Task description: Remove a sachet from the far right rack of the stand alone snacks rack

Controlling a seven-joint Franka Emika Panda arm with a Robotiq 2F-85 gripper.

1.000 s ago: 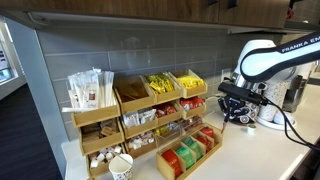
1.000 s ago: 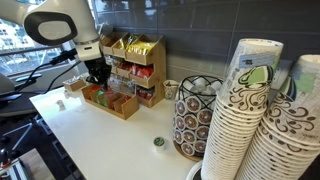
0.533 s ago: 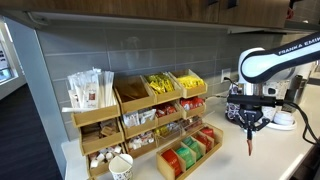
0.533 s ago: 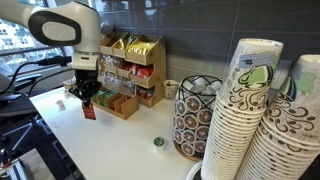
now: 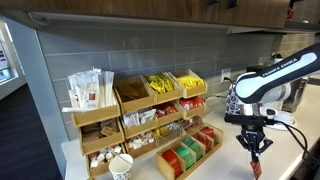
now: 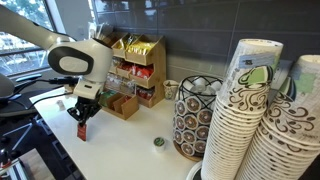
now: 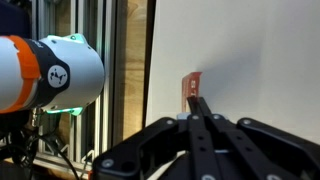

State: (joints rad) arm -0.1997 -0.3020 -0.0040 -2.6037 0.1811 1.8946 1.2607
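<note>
One sachet [image 5: 257, 171] is being pinched by the tool [image 5: 255, 157], which is clamped on its top edge, well apart from the rack [image 5: 190, 152] and low over the tabletop [image 5: 228, 166], so the removal is being judged as done, only a set-down perhaps being left.

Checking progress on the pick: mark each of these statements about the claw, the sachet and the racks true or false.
1. The claw is shut on a red sachet. True.
2. The sachet lies in the low rack. False: it hangs from the claw, outside the rack.
3. The low rack shows red and green packets. True.
4. The claw hovers above the tall shelf unit. False: it is over the white counter, beside the low rack.
</note>
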